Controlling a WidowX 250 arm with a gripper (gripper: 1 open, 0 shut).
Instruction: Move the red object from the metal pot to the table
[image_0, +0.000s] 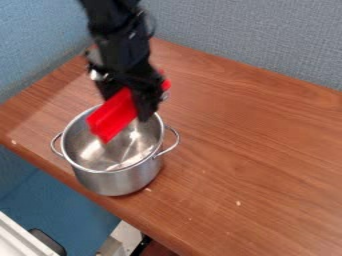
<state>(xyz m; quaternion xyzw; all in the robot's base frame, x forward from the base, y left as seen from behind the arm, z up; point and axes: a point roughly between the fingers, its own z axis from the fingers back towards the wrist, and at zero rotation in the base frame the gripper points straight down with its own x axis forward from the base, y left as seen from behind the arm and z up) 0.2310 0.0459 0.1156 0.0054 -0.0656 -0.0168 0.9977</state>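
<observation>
Hanging tilted above the metal pot (118, 160), the red object (116, 113) looks light, stiff and smooth, so the gripper (138, 92) clamped on its upper end risks letting it swing.

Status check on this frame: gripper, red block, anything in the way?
Gripper shut on red block. Block tilted, held above metal pot, clear of rim. Table beside pot bare, nothing in the way.

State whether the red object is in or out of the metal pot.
Out: the red object hangs tilted above the metal pot rim, clamped in the end effector.
</observation>
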